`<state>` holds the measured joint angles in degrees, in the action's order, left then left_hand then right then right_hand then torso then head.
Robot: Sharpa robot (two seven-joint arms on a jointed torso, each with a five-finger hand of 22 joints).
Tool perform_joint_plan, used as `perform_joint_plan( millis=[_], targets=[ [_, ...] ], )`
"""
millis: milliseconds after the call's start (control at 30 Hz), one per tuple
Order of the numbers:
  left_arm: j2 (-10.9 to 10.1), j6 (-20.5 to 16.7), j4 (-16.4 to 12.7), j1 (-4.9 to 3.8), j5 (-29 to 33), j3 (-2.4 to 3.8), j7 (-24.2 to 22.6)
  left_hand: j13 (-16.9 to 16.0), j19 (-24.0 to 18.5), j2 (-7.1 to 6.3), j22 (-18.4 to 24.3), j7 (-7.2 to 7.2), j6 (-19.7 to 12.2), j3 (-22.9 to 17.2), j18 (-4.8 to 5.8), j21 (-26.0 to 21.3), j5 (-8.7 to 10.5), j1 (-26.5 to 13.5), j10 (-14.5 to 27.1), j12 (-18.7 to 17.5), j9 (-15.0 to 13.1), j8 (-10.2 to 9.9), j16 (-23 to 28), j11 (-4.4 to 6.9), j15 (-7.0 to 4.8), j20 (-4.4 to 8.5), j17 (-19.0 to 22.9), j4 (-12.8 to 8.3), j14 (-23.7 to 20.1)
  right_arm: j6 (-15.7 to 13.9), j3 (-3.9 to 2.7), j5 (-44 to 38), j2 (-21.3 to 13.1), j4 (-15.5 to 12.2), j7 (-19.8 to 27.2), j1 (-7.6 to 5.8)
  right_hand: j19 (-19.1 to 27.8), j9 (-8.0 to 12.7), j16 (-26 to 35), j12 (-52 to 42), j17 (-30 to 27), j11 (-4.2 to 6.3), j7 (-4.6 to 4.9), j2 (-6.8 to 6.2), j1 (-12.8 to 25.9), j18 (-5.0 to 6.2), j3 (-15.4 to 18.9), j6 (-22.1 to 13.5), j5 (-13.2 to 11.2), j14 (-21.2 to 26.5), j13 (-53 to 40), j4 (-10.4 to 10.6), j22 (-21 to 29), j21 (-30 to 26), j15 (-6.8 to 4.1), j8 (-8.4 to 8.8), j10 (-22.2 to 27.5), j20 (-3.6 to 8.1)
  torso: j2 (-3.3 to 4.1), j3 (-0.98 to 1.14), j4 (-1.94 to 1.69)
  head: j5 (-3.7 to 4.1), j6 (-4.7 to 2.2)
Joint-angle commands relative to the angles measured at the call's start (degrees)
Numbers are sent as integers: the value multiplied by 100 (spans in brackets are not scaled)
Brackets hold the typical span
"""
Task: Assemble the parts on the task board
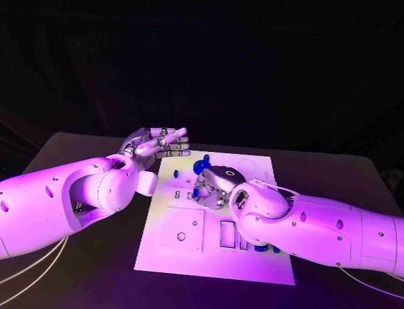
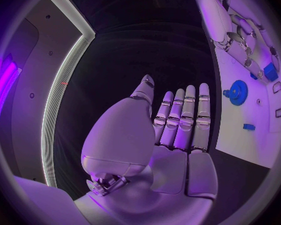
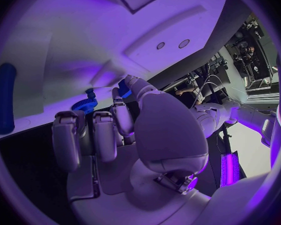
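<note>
Left hand (image 1: 155,145) hangs off the task board's (image 1: 258,264) 10 o'clock edge, fingers together, empty. Right hand (image 1: 216,187) pinches a blue part (image 3: 124,88) mid-board (axis unreadable); blue gear (image 2: 238,92) beside.

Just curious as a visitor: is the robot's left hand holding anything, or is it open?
Open. The left hand shows flat, straight fingers and a bare palm, off the white board's edge.

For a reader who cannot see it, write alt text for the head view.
The right hand is lowered onto the middle of the white task board, close beside a blue gear-like part. The left hand is raised at the board's far left edge, fingers straight and together, holding nothing. More blue parts show near the right forearm.
</note>
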<state>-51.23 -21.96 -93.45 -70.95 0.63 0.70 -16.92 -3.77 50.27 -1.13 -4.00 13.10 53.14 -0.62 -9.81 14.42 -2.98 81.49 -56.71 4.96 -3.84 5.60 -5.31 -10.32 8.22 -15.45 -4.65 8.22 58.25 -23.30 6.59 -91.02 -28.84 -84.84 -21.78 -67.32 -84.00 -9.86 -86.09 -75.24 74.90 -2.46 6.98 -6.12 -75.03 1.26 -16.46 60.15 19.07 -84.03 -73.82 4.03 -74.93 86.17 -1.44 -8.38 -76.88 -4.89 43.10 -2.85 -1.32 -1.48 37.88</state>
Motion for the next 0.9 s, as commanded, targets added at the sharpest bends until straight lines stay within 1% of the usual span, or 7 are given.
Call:
perform_joint_plan(
  millis=[33, 200, 233, 533, 733, 900],
  targets=[
    [1, 113, -12, -4, 9, 4, -7, -2, 42, 48, 9, 9, 14, 18, -82, -32, 3, -10, 8, -26, 0, -17, 18, -35, 46, -9, 9, -6, 6, 240, 0, -316, 17, -18, -165, -29, -326, -5, 21, -23, 667, 11, 6, 12, 18, -18, -38, 35, 37, -408, -2, 0, -1211, 39, -18, -21, -41, 14, -3, -1, 0, -4, 2],
    [-2, 112, -13, -5, 9, 4, -4, -1, 42, 48, 9, 8, 14, 18, -82, -33, 3, -11, 8, -26, 0, -17, 20, -35, 46, -9, 9, -7, 5, 450, 0, -400, 29, -40, -242, -90, -327, -5, 19, -24, 671, 11, 6, 7, 22, -18, -37, 35, 36, -409, -4, 1, -1212, 40, -18, -21, -42, 15, -4, -6, -3, -3, 2],
    [-2, 111, -14, -5, 9, 4, -4, -1, 42, 48, 9, 8, 14, 18, -82, -33, 3, -11, 8, -26, 0, -17, 20, -35, 46, -9, 9, -7, 5, 484, 0, -409, 30, -44, -254, -100, -327, -5, 19, -24, 671, 11, 6, 7, 22, -18, -37, 35, 36, -409, -4, 1, -1212, 40, -18, -21, -42, 15, -2, -4, -2, -5, 0],
    [-6, 105, -19, -6, 9, 4, -2, -1, 42, 48, 9, 8, 14, 18, -82, -33, 3, -11, 8, -26, 0, -17, 20, -35, 46, -9, 9, -7, 5, 817, 2, -458, 87, -38, -349, -170, -331, -5, 17, -25, 676, 11, 6, -1, 34, -20, -33, 37, 27, -410, -5, 3, -1216, 45, -18, -22, -44, 16, 0, -4, -2, -11, 10],
    [-9, 101, -21, -6, 9, 4, -1, -1, 42, 48, 9, 8, 14, 18, -82, -33, 3, -11, 8, -26, 0, -17, 20, -35, 46, -9, 9, -7, 5, 934, 5, -464, 123, -13, -395, -191, -330, -5, 20, -25, 668, 11, 6, -2, 38, -20, -32, 38, 23, -408, -4, 5, -1216, 44, -18, -23, -44, 16, 1, 0, -1, -15, 25],
    [-11, 100, -24, -6, 9, 4, -1, -1, 42, 48, 9, 8, 14, 18, -82, -33, 3, -11, 8, -26, 0, -17, 20, -35, 46, -9, 9, -7, 5, 960, 8, -466, 150, 15, -436, -200, -330, -6, 24, -22, 660, 11, 6, -2, 45, -20, -31, 39, 18, -406, -2, 8, -1215, 43, -18, -23, -42, 16, 0, 1, 1, -15, 21]
  ],
)
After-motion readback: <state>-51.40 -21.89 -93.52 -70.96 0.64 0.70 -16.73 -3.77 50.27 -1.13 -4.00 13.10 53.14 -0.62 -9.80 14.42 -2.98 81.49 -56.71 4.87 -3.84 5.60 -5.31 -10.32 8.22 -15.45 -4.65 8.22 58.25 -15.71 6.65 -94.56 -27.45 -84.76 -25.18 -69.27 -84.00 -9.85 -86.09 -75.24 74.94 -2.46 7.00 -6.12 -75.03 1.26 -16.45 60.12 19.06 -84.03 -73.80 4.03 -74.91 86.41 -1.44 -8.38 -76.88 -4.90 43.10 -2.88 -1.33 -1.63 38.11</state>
